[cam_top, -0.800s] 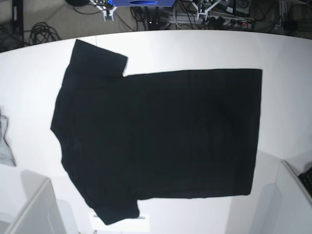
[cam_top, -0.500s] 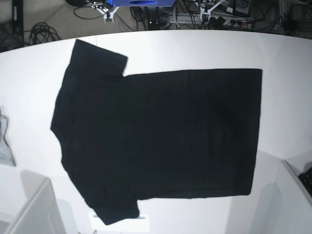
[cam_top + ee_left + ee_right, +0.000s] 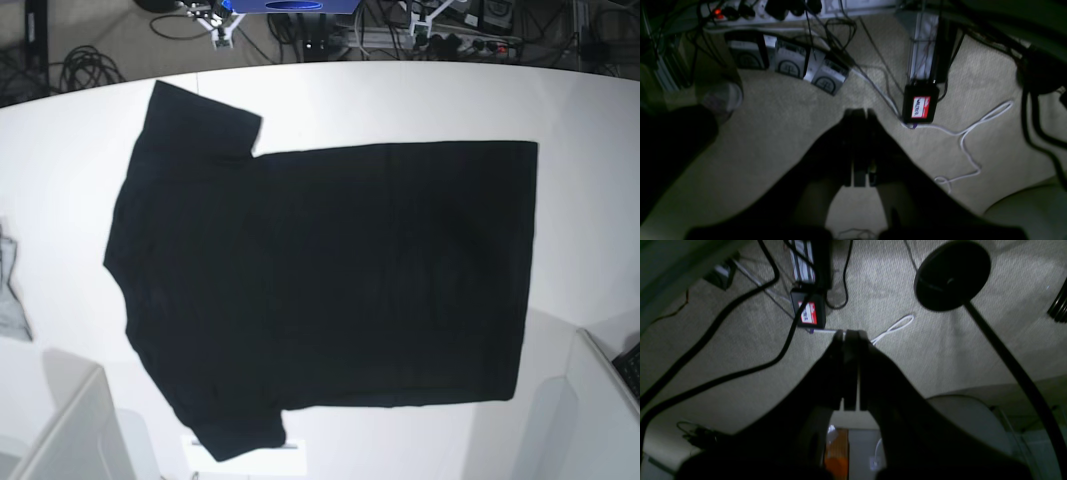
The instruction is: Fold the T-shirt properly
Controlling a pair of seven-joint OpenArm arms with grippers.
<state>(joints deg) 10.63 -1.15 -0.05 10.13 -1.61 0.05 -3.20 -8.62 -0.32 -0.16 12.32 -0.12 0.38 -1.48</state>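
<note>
Both grippers are closed on nothing and parked away from the work. In the left wrist view the left gripper [image 3: 858,115] has its dark jaws pressed together above beige carpet; in the right wrist view the right gripper [image 3: 850,335] looks the same, jaws meeting with no cloth between them. Both show small at the top edge of the base view.

Going left to right across the base view: a small grey cloth [image 3: 10,290] lies at the far left edge, well apart from the T-shirt [image 3: 330,280]. The T-shirt fills the middle of the frame, spread flat with its plain black side up, sleeves at upper left and lower left, the straight hem running down the right side. No print is visible.

It is probably light, soft and limp, so it should sag and drag rather than hold shape. The best holds are likely the edges: a sleeve and shoulder on the left, or the two hem corners on the right, pinched through both layers so the fold carries evenly.

White table [image 3: 585,120] surface shows bare around the T-shirt and looks smooth, so the cloth may slide when pulled. Beyond the table's top edge, cables and equipment sit on the floor; grey boxy shapes occupy both lower corners.
</note>
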